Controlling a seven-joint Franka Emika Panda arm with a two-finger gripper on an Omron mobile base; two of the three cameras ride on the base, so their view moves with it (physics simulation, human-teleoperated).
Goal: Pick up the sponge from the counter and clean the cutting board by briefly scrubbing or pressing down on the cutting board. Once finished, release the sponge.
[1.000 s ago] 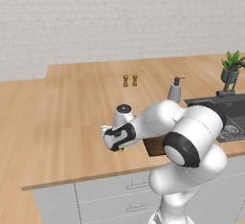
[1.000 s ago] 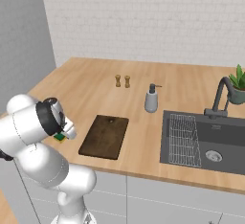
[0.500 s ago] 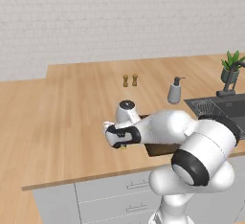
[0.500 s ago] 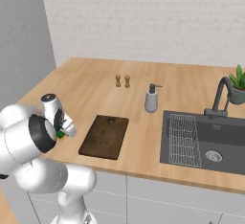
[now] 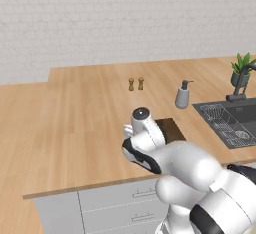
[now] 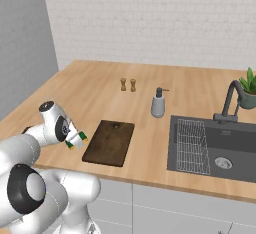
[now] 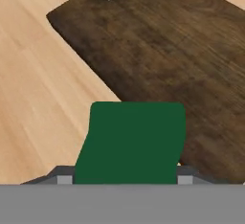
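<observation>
Pincer [image 6: 76, 139] grips blocky green-topped sponge [image 7: 131, 141] beside dark, grainy, round-cornered cutting board [image 7: 177, 55].

- A white brick wall [image 6: 165, 23] runs behind the desk.
- A plain grey wall [image 6: 22, 43] stands at one side.
- Grey drawer cabinets [image 5: 107, 208] with small handles sit under the desk.
- A dark sink [image 6: 220, 150] with a dark faucet [image 6: 230, 100] is set into the top.
- A potted green plant [image 6: 247, 90] stands beside the faucet.
</observation>
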